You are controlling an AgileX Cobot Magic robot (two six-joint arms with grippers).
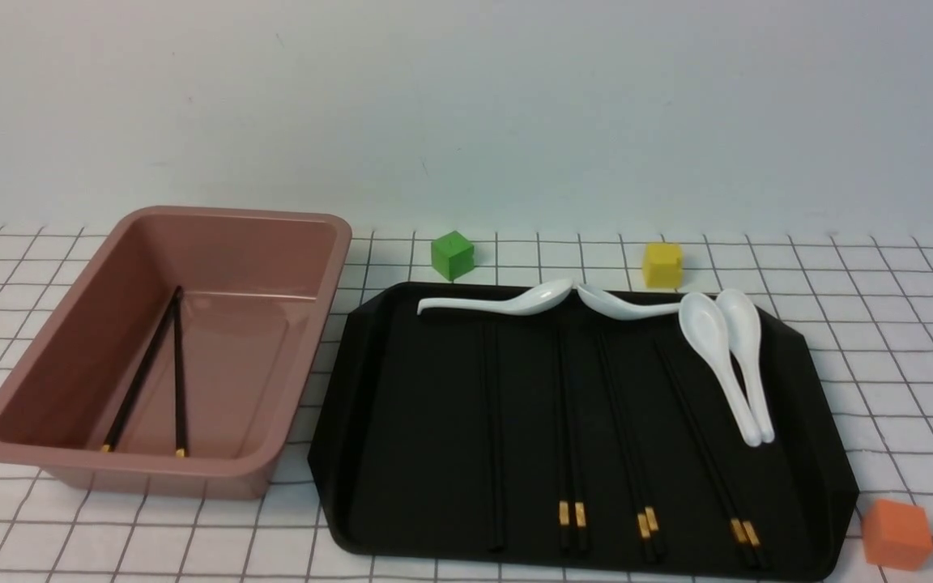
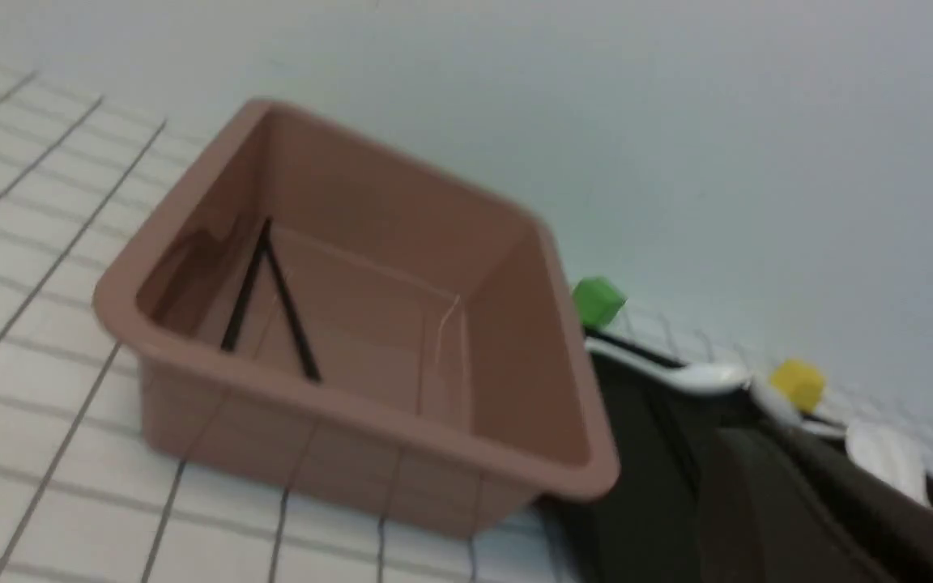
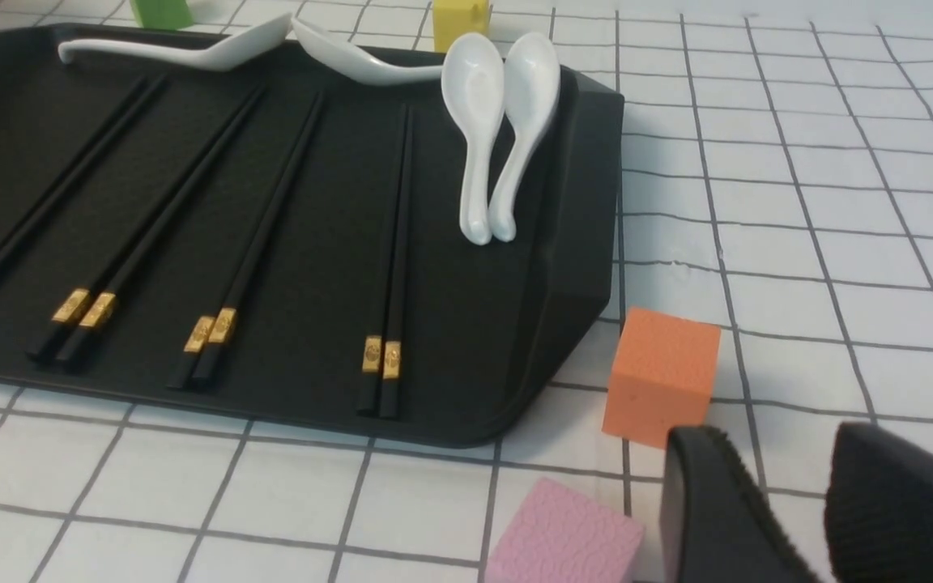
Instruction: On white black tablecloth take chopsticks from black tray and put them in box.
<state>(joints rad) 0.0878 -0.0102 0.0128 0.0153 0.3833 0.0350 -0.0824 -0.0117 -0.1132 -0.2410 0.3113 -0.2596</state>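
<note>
The pink-brown box (image 1: 329,267) stands at the left on the gridded tablecloth (image 1: 879,340), with one pair of black chopsticks (image 1: 179,372) inside; both also show in the left wrist view, box (image 2: 369,405) and pair (image 2: 288,316). The black tray (image 1: 369,453) at centre right holds several pairs of chopsticks (image 1: 570,429) lying lengthwise, also seen in the right wrist view (image 3: 394,243). Neither gripper shows in the front view. My left gripper (image 2: 758,437) is a dark blur in the left wrist view. My right gripper (image 3: 766,437) is open and empty, over the cloth near the tray's (image 3: 466,340) right corner.
Several white spoons (image 1: 726,364) lie along the tray's far and right sides. A green cube (image 1: 452,254) and a yellow cube (image 1: 662,264) sit behind the tray. An orange cube (image 3: 661,376) and a pink cube (image 3: 564,534) sit close to my right gripper.
</note>
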